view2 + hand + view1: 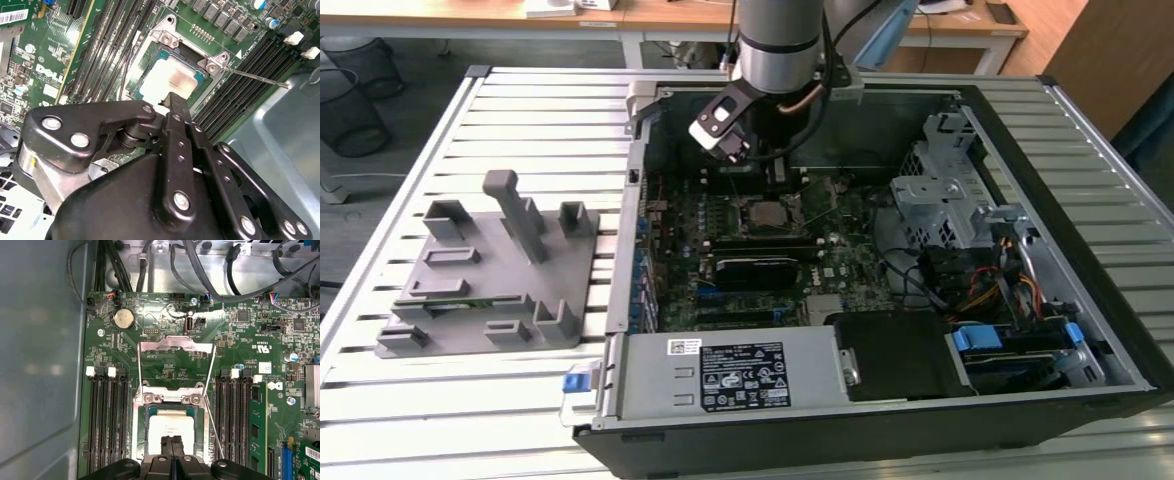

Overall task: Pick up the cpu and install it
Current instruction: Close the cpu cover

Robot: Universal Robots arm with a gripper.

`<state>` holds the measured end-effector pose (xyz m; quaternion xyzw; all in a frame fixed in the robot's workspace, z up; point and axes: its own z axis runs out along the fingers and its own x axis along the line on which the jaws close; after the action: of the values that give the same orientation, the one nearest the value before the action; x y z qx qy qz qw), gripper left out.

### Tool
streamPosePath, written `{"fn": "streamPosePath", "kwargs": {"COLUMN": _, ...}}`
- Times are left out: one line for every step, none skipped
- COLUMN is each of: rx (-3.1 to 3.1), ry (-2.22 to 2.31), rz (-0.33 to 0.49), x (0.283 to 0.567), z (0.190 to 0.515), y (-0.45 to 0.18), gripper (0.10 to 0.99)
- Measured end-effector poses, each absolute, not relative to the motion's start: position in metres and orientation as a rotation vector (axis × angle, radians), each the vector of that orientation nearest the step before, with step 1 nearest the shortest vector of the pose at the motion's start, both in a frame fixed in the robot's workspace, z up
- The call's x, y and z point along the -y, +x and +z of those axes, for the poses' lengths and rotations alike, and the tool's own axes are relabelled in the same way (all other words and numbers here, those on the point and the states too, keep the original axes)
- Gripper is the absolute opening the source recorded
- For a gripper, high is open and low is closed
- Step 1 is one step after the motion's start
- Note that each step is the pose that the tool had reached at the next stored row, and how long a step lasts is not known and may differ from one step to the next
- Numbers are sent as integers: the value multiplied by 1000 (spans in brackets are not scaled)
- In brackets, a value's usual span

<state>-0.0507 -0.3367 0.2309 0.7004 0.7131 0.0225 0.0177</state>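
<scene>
Exterior view: cpu (770,213) seemingly beneath jaws

Arm (781,40): smooth silver-grey tube with a darker ring at its lower end. A small black-and-white box (719,127) sits on its side, and a copper-coloured cable (803,98) loops beside thinner black ones. Gripper (171,441): matte black throughout, with flat rounded link bars and slim square-edged fingers (167,446). Bright silver screws (181,200) stud the joints in the second wrist view.

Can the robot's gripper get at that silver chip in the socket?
Probably yes: the gripper hangs right over the cpu, and the socket's metal frame is flipped open, leaving the chip's top uncovered.
</scene>
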Motion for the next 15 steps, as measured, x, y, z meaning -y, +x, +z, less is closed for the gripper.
{"fn": "streamPosePath", "kwargs": {"rx": -2216, "ry": 2176, "rz": 70, "x": 337, "z": 231, "y": -51, "gripper": 106}}
{"fn": "streamPosePath", "kwargs": {"rx": -2216, "ry": 2176, "rz": 71, "x": 337, "z": 232, "y": -51, "gripper": 106}}
{"fn": "streamPosePath", "kwargs": {"rx": -2216, "ry": 2176, "rz": 71, "x": 337, "z": 232, "y": -51, "gripper": 106}}
{"fn": "streamPosePath", "kwargs": {"rx": -2216, "ry": 2176, "rz": 71, "x": 337, "z": 232, "y": -51, "gripper": 106}}
{"fn": "streamPosePath", "kwargs": {"rx": -2216, "ry": 2176, "rz": 71, "x": 337, "z": 233, "y": -51, "gripper": 106}}
{"fn": "streamPosePath", "kwargs": {"rx": -2216, "ry": 2176, "rz": 71, "x": 337, "z": 233, "y": -51, "gripper": 106}}
{"fn": "streamPosePath", "kwargs": {"rx": -2216, "ry": 2176, "rz": 71, "x": 337, "z": 233, "y": -51, "gripper": 106}}
{"fn": "streamPosePath", "kwargs": {"rx": -2216, "ry": 2176, "rz": 71, "x": 337, "z": 234, "y": -51, "gripper": 106}}
{"fn": "streamPosePath", "kwargs": {"rx": -2216, "ry": 2176, "rz": 71, "x": 337, "z": 234, "y": -51, "gripper": 106}}
{"fn": "streamPosePath", "kwargs": {"rx": -2216, "ry": 2176, "rz": 71, "x": 337, "z": 235, "y": -51, "gripper": 106}}
{"fn": "streamPosePath", "kwargs": {"rx": -2215, "ry": 2176, "rz": 71, "x": 337, "z": 235, "y": -51, "gripper": 106}}
{"fn": "streamPosePath", "kwargs": {"rx": -2216, "ry": 2176, "rz": 71, "x": 337, "z": 236, "y": -51, "gripper": 106}}
{"fn": "streamPosePath", "kwargs": {"rx": -2216, "ry": 2176, "rz": 71, "x": 337, "z": 236, "y": -51, "gripper": 106}}
{"fn": "streamPosePath", "kwargs": {"rx": -2216, "ry": 2176, "rz": 71, "x": 337, "z": 237, "y": -51, "gripper": 106}}
{"fn": "streamPosePath", "kwargs": {"rx": -2215, "ry": 2176, "rz": 71, "x": 337, "z": 237, "y": -51, "gripper": 106}}
